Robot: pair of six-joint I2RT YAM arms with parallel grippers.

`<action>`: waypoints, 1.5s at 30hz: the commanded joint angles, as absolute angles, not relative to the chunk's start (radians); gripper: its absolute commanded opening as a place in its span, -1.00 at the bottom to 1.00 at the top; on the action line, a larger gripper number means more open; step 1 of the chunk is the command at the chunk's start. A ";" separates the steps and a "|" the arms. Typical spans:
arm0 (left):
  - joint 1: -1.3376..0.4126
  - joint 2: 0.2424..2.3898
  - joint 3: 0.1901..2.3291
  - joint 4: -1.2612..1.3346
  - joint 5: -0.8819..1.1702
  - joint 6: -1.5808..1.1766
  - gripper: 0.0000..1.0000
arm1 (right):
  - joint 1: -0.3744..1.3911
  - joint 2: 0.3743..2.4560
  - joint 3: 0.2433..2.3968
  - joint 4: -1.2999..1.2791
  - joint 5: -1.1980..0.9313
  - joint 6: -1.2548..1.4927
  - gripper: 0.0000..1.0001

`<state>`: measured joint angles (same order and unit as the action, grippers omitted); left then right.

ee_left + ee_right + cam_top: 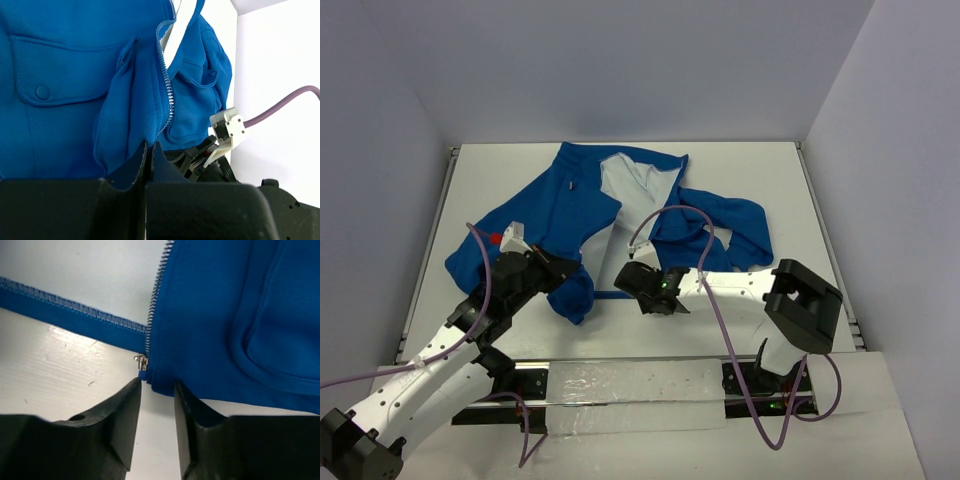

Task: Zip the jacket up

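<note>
The royal-blue jacket (570,200) lies open on the white table, its white lining (625,185) showing. My left gripper (563,272) is shut on the lower corner of the left front panel; in the left wrist view blue fabric (125,125) is pinched between the jaws (148,146), with the zipper teeth (168,95) running up from them. My right gripper (634,283) is open at the bottom corner of the right front panel (210,315). The small metal zipper slider (142,361) sits just beyond its fingertips (132,390), and the fabric corner reaches into the gap.
A thin blue hem strip (65,310) runs left from the slider across the table (60,365). The right sleeve (745,235) is bunched at the right. A metal rail with clear plastic (630,385) lies along the near edge. Purple cables (720,290) loop over the right arm.
</note>
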<state>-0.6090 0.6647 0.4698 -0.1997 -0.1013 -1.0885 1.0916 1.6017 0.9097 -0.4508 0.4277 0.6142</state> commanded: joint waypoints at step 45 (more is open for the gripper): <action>-0.610 0.869 0.388 0.039 0.031 -1.059 -1.00 | 0.869 1.187 0.656 -0.165 -0.210 0.380 -1.00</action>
